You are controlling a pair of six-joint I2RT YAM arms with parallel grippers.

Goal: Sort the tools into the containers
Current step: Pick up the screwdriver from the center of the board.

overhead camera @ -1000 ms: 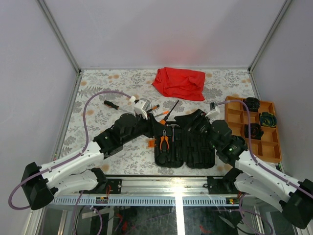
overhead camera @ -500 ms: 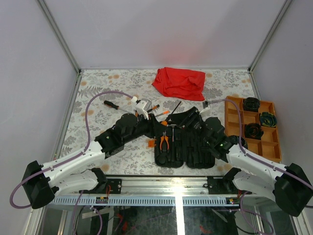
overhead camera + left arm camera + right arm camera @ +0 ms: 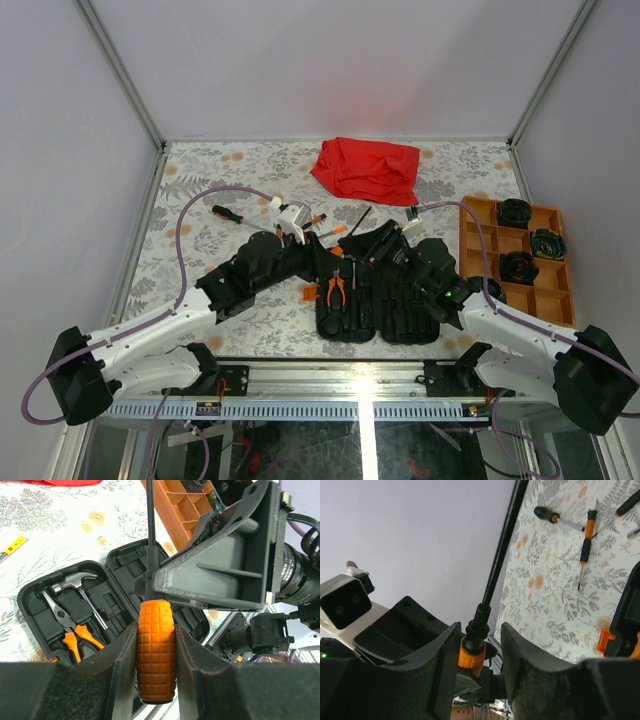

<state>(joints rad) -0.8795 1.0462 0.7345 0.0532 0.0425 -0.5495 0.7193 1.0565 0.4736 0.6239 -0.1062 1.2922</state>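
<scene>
Your left end effector (image 3: pixel 156 640) is clamped on the fat orange waffle-grip screwdriver with the long black shaft (image 3: pixel 156 670), held in the air over the open black moulded-plastic tool case (image 3: pixel 107 602).

Your right end effector (image 3: pixel 479 650) straddles its narrow black collar with the fingers apart, not visibly pressing.

- Risk: letting go on the left before the right bites would drop the tool onto the steel-headed hammer (image 3: pixel 75 579) and the orange-handled pliers (image 3: pixel 70 630).
- Risk: the collar is round, smooth and thin (poor purchase), so the heavy barrel handle will likely pivot down and the shaft may swing.
- The gridded handle looks rubbery and grippy.
- The case recesses are hard and shaped, so a skewed tool won't seat.
</scene>
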